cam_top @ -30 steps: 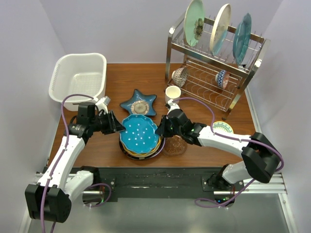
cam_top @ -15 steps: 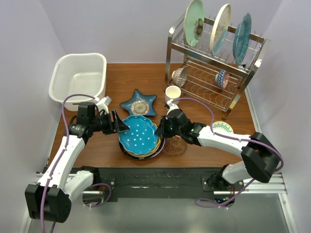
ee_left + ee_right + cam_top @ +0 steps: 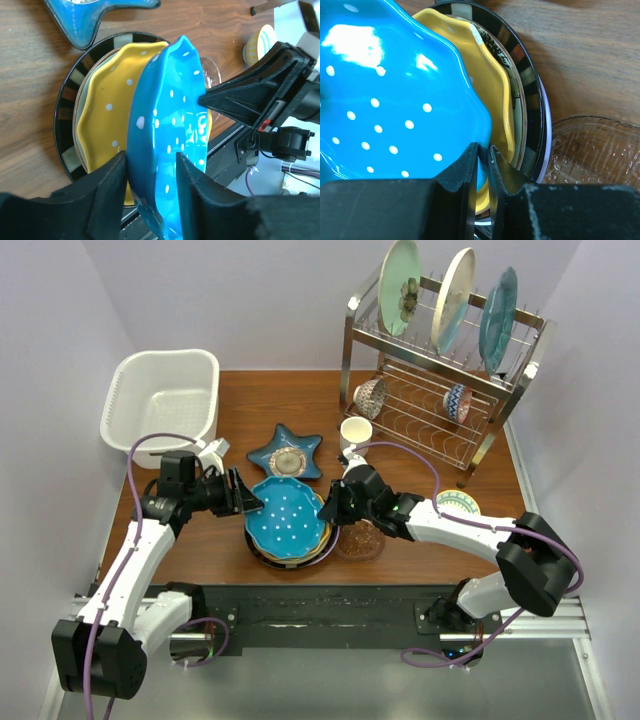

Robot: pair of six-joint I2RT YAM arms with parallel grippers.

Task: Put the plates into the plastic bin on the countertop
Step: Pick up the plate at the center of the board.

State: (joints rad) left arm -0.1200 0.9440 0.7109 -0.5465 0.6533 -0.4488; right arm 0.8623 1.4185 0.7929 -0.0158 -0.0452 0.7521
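One wider left claw [image 3: 151, 160] astride plate [image 3: 170, 115]

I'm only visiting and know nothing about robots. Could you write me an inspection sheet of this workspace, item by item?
Surface: reddish-brown wood-grain countertop, crowded at its middle.
Job's things: blue white-dotted plate tilted up off a stack with a yellow scalloped plate and a black-rimmed plate; blue star-shaped dish beyond; white plastic bin looks empty.
Clutter: clear glass bowl, cream cup, small yellow-patterned bowl, loaded steel wire dish rack.
Grippers: right gripper shut on the blue plate's rim; left gripper straddles the opposite rim, grip unclear.
Cables: purple cable along each arm.
Surroundings: pale walls.
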